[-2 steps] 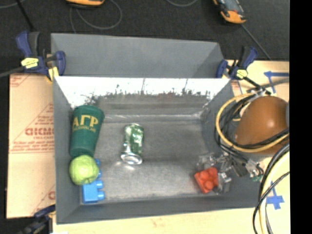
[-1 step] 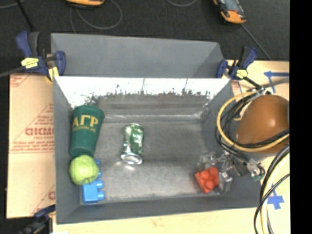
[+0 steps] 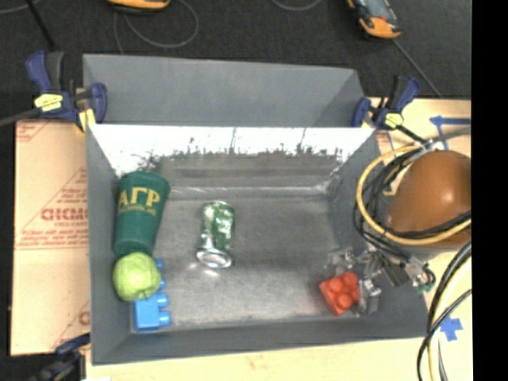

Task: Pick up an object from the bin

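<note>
Gripper low in the bin's near right corner, right beside a red lumpy block.
I cannot tell how far open it is or whether it has hold; the block still sits on the floor, so I judge the grasp and lift remain. The other 4 things lie well apart, on the left.

Rounded glossy orange-brown dome cover on the wrist, thin yellow cable looped around it, bundled black cables beneath, small grey metal gripper with dark fittings
</note>
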`<state>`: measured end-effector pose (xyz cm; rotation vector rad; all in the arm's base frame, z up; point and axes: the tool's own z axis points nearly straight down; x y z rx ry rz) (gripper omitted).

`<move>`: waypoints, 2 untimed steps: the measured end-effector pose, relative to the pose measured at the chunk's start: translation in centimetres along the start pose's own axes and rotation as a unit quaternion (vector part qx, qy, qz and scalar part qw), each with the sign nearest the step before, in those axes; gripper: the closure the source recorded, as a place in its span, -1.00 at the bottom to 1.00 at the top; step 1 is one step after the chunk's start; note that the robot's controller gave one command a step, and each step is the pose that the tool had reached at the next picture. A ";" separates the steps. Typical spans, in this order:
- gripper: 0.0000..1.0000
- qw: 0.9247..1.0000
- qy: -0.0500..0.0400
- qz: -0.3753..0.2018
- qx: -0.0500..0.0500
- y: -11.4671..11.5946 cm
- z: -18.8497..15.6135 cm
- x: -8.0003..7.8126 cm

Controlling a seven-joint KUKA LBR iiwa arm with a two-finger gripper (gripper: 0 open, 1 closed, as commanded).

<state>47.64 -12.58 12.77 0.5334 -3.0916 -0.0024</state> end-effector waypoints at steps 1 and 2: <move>1.00 1.000 0.001 0.000 -0.001 0.0 -2.3 0.1; 1.00 1.000 -0.003 0.001 0.002 -0.1 -4.3 -0.1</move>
